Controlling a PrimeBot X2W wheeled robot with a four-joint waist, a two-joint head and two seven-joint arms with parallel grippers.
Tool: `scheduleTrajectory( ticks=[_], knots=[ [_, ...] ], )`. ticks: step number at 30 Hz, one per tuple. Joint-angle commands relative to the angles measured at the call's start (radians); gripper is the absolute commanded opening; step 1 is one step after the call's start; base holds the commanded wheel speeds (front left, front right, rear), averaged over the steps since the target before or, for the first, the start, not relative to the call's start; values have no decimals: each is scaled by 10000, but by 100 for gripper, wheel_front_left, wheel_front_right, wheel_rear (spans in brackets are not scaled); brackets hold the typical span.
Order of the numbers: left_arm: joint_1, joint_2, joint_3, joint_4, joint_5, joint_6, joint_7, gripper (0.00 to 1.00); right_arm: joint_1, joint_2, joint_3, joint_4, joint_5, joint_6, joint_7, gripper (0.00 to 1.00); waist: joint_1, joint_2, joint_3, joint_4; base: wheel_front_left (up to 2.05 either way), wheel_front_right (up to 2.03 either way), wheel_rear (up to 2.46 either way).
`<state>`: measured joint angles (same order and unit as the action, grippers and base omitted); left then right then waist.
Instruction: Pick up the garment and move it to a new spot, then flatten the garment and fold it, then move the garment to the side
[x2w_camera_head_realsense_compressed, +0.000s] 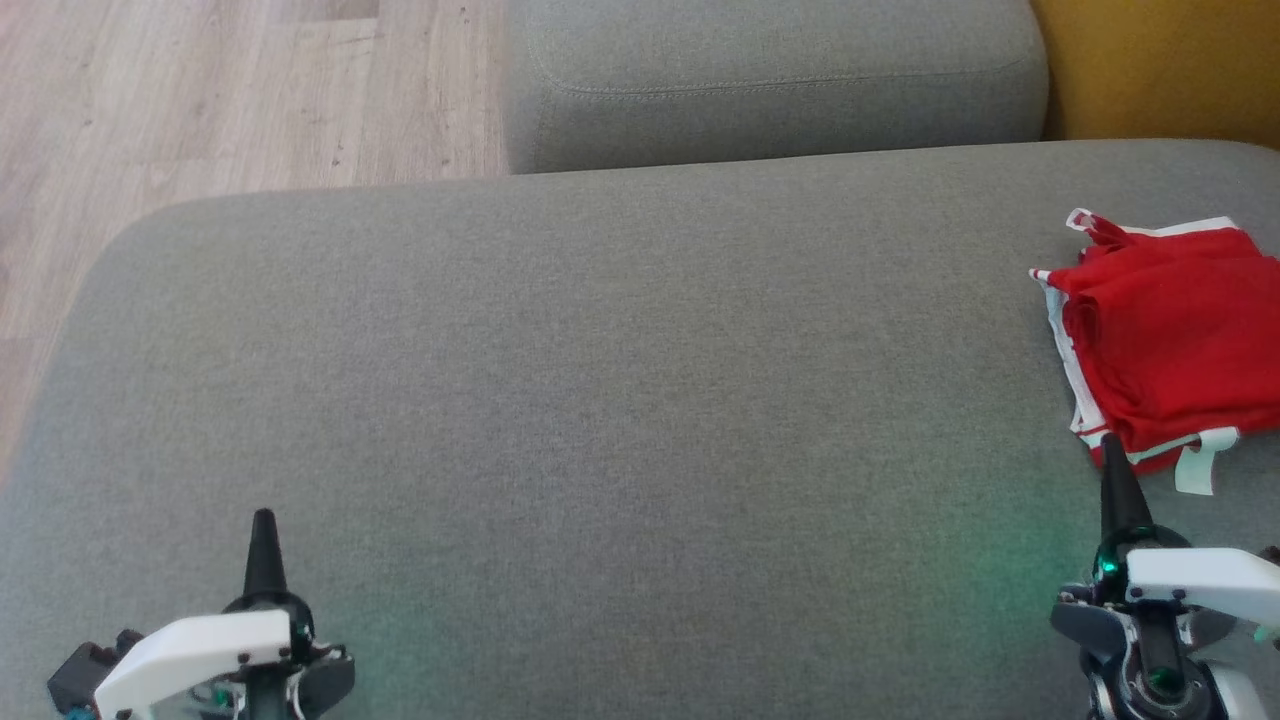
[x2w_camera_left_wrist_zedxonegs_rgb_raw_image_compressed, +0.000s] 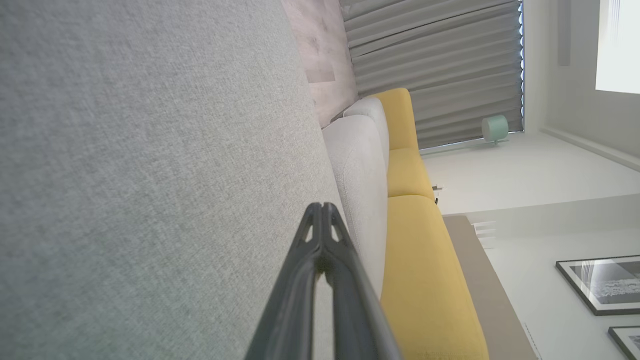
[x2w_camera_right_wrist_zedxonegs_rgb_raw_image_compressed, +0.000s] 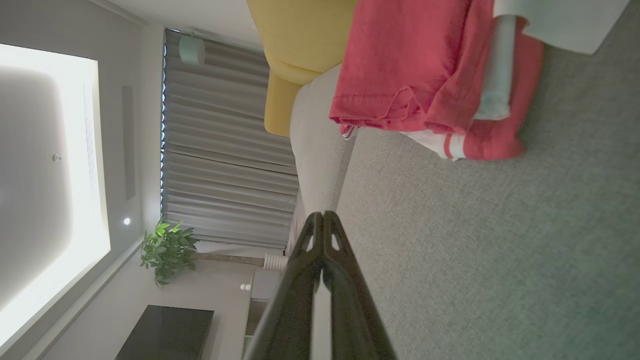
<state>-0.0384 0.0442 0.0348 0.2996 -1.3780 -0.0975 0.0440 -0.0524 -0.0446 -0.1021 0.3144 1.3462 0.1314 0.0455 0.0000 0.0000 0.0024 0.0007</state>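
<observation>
Garment: red with white trim, lying as a compact folded bundle on the grey seat cushion, just ahead of the right gripper and a little to its outer side, well apart from the left gripper. The bundle's near edge carries a loose white tab that sits just beside the right fingertips. From the head view contact is hard to call; the right wrist view shows a strip of bare cushion between tip and cloth, so read as apart. Right fingers are pressed together with nothing between them. Left fingers are likewise together and empty, over bare cushion, pointing toward the grey back cushion. Beyond the garment is yellow upholstery; wooden floor lies out past the left gripper. Judgement: the fold looks done and the bundle looks set to the side, so the task is near its end. Risks from here: any forward or outward drift of the right arm could catch the tab or hem and drag the top layer open. The layers look rumpled, not pressed, so a light nudge may undo the fold. The bundle's far side runs out of the head view, so its margin to the cushion edge is unknown; a push that way could send it off.
</observation>
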Motion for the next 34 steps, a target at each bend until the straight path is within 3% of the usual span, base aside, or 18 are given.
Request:
scheduleTrajectory(
  ticks=[1,22,34],
  knots=[
    [-590,50,387,-384,-276,-102,87,0,-538,-48,129,-423,326,-6,87,0,0,0,1,0,0,0,0],
    [-695,60,777,-537,-2255,-326,675,0,-555,-56,-111,-689,2564,-7,662,0,0,0,6,-7,0,0,0],
    [-697,60,788,-541,-2308,-332,690,0,-555,-56,-117,-696,2624,-7,677,0,0,0,7,-7,0,0,0]
  ],
)
